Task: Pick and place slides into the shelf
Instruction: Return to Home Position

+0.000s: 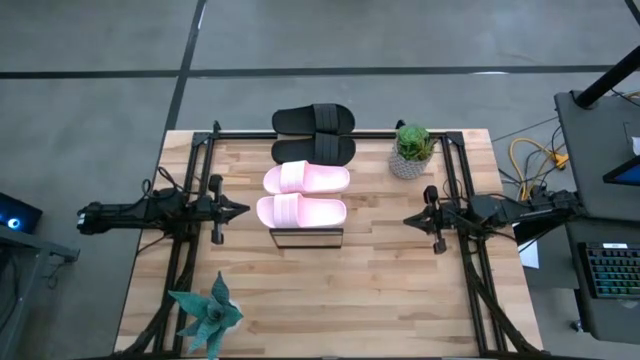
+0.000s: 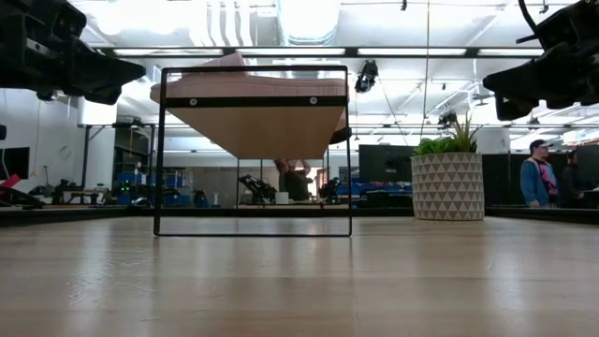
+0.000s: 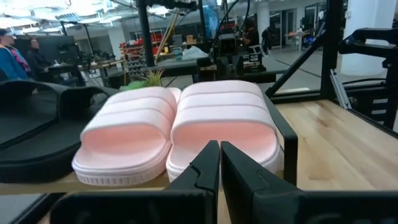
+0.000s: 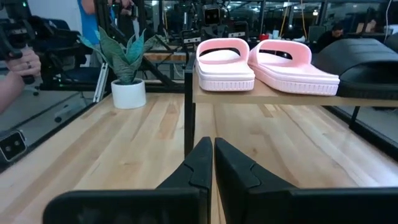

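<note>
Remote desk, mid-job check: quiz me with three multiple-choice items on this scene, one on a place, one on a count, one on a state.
1. Where do the slides lie?
A) on top of the shelf
B) underneath it
C) in the grippers

2. How many slides are pink?
A) one
B) two
C) four

3. How do the left gripper and right gripper stand?
A) both open
B) both shut, empty
C) left shut on a slide

Answers:
1 A: the high view shows all four in a row on the plank.
2 B: two are pink, two black.
3 B: each wrist view shows the fingers closed with nothing between them.
</note>
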`<action>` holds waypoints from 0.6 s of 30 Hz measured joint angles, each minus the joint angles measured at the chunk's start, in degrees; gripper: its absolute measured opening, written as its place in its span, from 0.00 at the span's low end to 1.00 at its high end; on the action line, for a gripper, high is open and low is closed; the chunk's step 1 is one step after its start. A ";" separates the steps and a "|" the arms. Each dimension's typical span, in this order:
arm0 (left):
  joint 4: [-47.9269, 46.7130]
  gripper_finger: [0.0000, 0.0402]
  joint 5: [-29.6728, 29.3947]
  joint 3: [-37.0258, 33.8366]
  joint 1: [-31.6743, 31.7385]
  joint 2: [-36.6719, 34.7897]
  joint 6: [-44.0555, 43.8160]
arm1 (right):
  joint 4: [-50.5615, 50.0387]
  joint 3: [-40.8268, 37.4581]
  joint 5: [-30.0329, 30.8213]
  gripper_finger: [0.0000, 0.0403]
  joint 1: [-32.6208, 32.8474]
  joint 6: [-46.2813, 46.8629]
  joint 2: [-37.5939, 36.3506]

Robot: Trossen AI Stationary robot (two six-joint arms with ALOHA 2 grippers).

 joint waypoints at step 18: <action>-0.07 0.00 0.23 -0.09 0.00 0.15 0.08 | -0.02 0.02 0.07 0.02 0.00 -1.49 0.11</action>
